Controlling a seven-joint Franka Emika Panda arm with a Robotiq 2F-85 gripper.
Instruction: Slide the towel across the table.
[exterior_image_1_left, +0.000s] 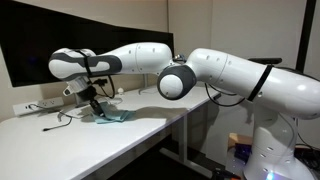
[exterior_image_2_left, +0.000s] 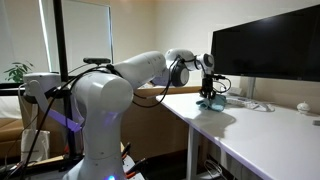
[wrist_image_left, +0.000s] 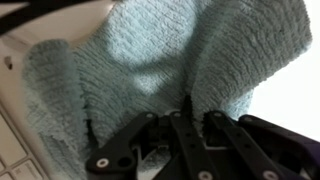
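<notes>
The light teal towel (wrist_image_left: 150, 60) fills most of the wrist view, bunched into folds. My gripper (wrist_image_left: 187, 105) is shut on a fold of it, the black fingers pressed together into the cloth. In both exterior views the towel (exterior_image_1_left: 112, 117) (exterior_image_2_left: 212, 102) lies crumpled on the white table (exterior_image_1_left: 90, 140) (exterior_image_2_left: 265, 135), directly beneath the gripper (exterior_image_1_left: 97, 106) (exterior_image_2_left: 209, 93), which points down at it. The arm reaches over the table in front of the big monitor.
A large dark monitor (exterior_image_1_left: 60, 40) (exterior_image_2_left: 265, 45) stands at the back of the table. A white power strip (exterior_image_1_left: 28, 108) and cables (exterior_image_1_left: 62, 120) lie near the towel. A small white object (exterior_image_2_left: 303, 107) sits under the monitor. The table edge (exterior_image_1_left: 150, 125) is close by.
</notes>
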